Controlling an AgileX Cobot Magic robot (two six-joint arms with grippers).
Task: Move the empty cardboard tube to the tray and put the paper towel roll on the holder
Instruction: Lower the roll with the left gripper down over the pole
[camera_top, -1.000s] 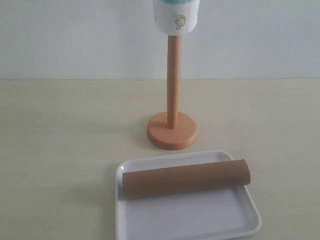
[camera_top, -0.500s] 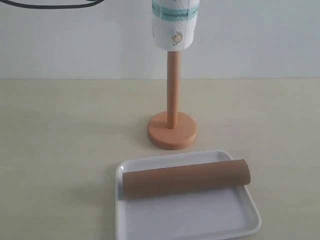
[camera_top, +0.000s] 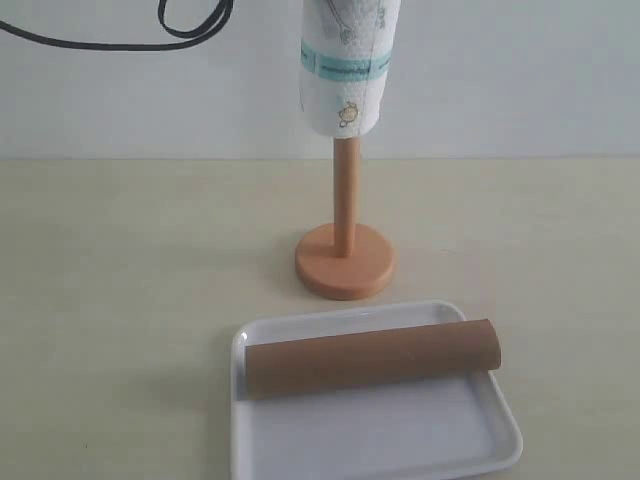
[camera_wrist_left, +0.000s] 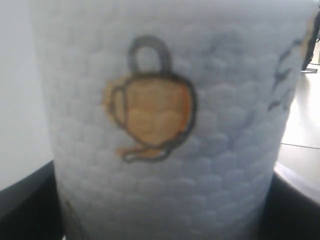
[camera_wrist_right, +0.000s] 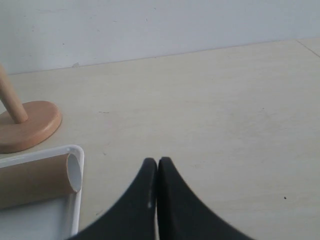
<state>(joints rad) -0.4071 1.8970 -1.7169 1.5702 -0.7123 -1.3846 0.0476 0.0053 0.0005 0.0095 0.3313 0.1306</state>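
Compared with 0.5 s ago, the paper towel roll (camera_top: 346, 80) sits lower on the holder (camera_top: 344, 262). Its teal band is now well inside the exterior view, and less of the post shows beneath it. A black cable (camera_top: 190, 25) also hangs further into the upper left. The empty cardboard tube (camera_top: 370, 357) lies unmoved across the tray (camera_top: 380, 440), 1 end jutting over the rim.

The roll's top is cut off by the frame edge, and the post's tip is hidden inside it. In the left wrist view the roll fills the picture. The left gripper (camera_wrist_left: 160, 212) shows only as dark shapes at both sides, spread to the roll's width and clamping it. The right gripper (camera_wrist_right: 157, 167) is closed and empty above the table (camera_wrist_right: 225, 110).
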